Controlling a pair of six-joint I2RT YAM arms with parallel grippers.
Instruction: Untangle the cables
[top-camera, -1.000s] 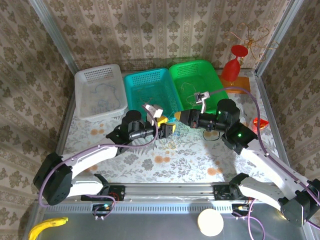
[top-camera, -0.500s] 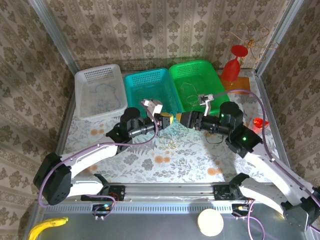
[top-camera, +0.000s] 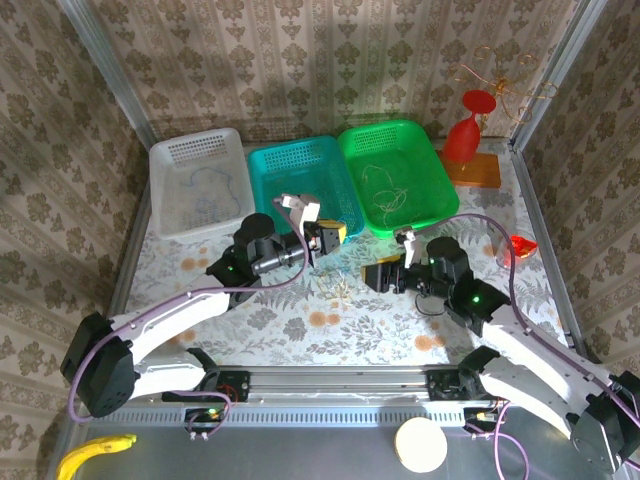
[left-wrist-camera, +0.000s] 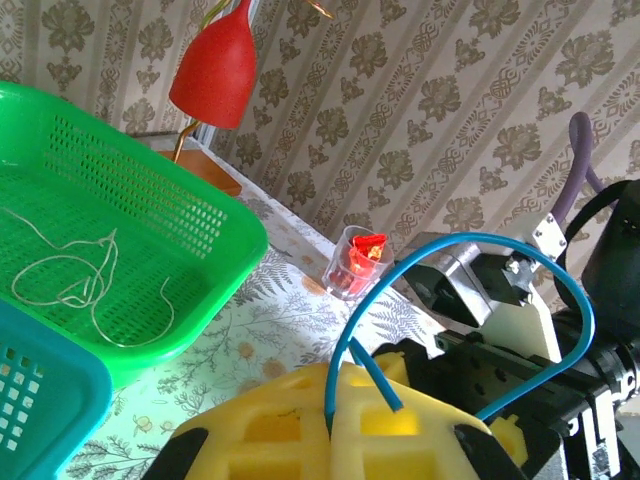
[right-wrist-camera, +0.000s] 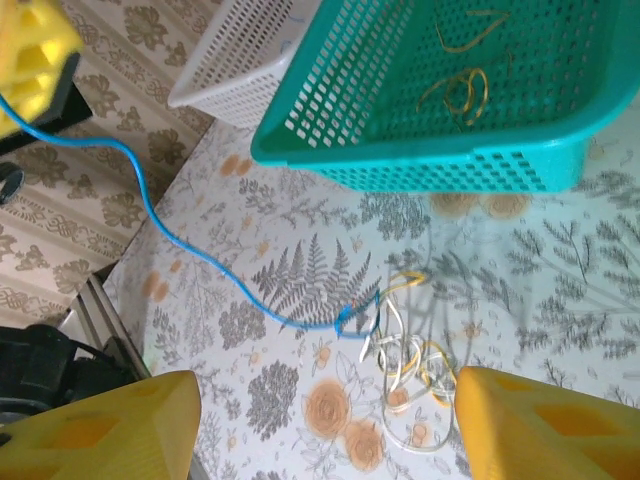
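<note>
Where the white basket (top-camera: 190, 150) stands at the far left of the top view, a thread-thin bluish wire (top-camera: 205, 185) lies curled on its floor. Next along, the teal basket (right-wrist-camera: 420, 170) holds a few brown-yellow wires (right-wrist-camera: 462, 90), bent into small loops. Just in front of the teal basket, the left gripper (left-wrist-camera: 330, 430) has its yellow fingers pressed together on a blue cable (left-wrist-camera: 470, 238). The cable rises from between the fingertips, arcs over in one smooth bow and drops away toward the table. In the right wrist view this cable runs across the flowered tabletop (right-wrist-camera: 300, 230) and ends in a kink at the edge of the tangled heap (right-wrist-camera: 410, 365). The heap is a small knot of yellow and pale cream loops lying flat on the table near the teal basket's front wall. The right gripper (right-wrist-camera: 325, 400) has its fingers spread wide with nothing between them. The heap lies well below the fingertips, nearer the finger on the right of the wrist view; there is no contact. Farthest right, the green basket (left-wrist-camera: 150, 190) contains a pale cream wire (left-wrist-camera: 70, 280), loosely looped on its floor.
</note>
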